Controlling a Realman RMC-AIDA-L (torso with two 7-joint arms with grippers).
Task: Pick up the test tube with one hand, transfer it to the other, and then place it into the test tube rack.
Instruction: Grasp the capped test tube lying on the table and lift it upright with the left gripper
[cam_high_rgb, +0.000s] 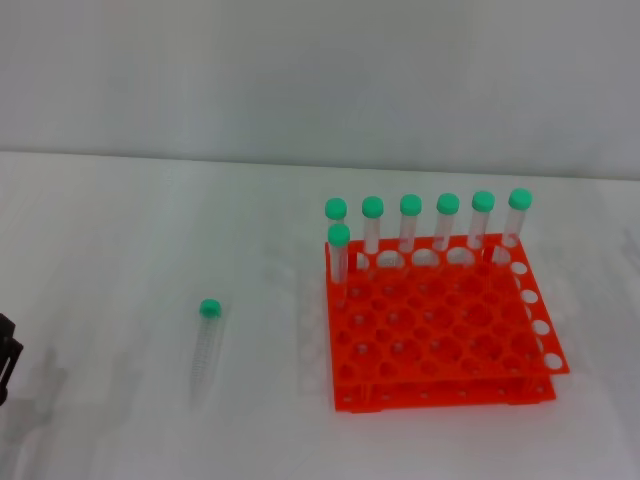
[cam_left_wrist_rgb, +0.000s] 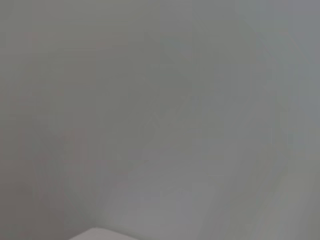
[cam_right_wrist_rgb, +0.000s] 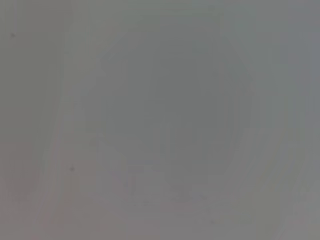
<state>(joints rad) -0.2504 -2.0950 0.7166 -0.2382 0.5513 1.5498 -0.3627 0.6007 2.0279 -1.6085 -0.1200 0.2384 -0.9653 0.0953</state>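
The slim clear plastic test tube with the round green cap (cam_high_rgb: 207, 340) is lying flat on the white tabletop (cam_high_rgb: 120, 230), cap end pointing away from the robot and tapered tip toward it. Nothing is touching it.

Off to its right, well apart from it, sits the bright orange-red two-tier plastic test tube rack (cam_high_rgb: 440, 330) with its grid of round holes. Seven other green-capped clear tubes (cam_high_rgb: 410, 225) stand upright in it — six in a line along the far row, and one more (cam_high_rgb: 339, 262) a row closer, at the rack's left edge. The rest of the holes look open.

The only bit of robot in the head view is a sliver of black at the left edge, low down, which is the left hand (cam_high_rgb: 8, 355). It's near the tabletop and well away from the tube, and it's wide open, holding nothing. The right hand isn't visible anywhere.

Both wrist views are just plain grey — a pale corner (cam_left_wrist_rgb: 100, 234) pokes in at one edge of the left wrist view, can't tell what it is.
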